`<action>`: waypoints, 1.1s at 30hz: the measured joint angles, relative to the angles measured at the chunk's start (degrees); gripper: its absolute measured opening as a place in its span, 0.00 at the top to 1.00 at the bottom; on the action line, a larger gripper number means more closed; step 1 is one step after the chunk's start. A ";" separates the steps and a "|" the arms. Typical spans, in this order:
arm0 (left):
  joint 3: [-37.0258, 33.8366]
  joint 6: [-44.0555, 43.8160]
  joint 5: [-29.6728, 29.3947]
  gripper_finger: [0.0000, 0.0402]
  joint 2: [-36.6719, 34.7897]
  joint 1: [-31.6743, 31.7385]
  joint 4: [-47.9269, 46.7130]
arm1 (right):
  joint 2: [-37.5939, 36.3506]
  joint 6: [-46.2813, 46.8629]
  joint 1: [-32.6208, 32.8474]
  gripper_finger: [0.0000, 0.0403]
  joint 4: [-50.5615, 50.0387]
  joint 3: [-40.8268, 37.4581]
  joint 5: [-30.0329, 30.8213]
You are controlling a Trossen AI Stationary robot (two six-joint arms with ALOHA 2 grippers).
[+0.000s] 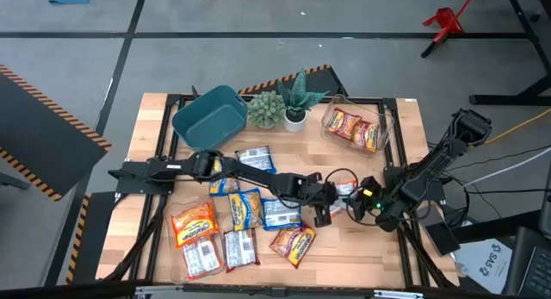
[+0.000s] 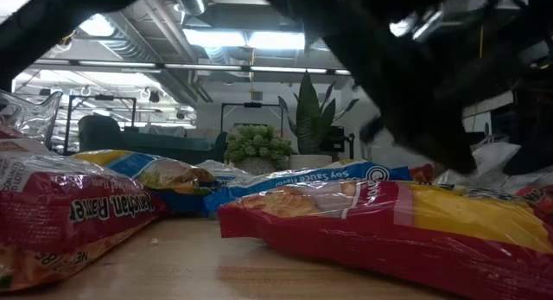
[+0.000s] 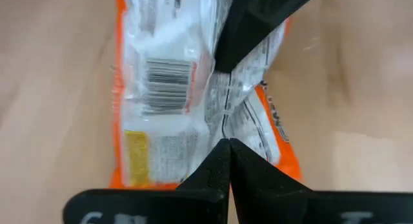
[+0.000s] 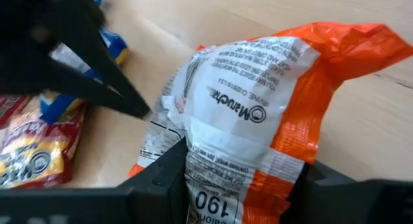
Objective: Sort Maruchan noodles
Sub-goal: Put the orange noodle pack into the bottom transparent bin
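left hand (image 3: 224,141): fingers pinched shut on the back seam of an orange packet (image 3: 193,88), barcode side up
right hand (image 4: 242,185): fingers either side of the same orange packet (image 4: 258,114), white back facing its camera; contact not clear
high view only: both hands meet right of centre on the tabletop (image 1: 362,247), packet mostly hidden between them
low view: dark arms fill the top, handover blocked; red packet (image 2: 363,218) lies in front
other packets (image 1: 232,221): loose cluster front-left, mixed colours
clear tub (image 1: 355,127): back right, red packets inside
teal bin (image 1: 211,115): back left, beside two potted plants (image 1: 280,108)
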 joint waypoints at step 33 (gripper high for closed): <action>0.39 1.71 -52.82 1.00 -48.18 -38.18 -8.84 | 28.29 -100.28 -20.76 0.65 26.53 48.96 -24.65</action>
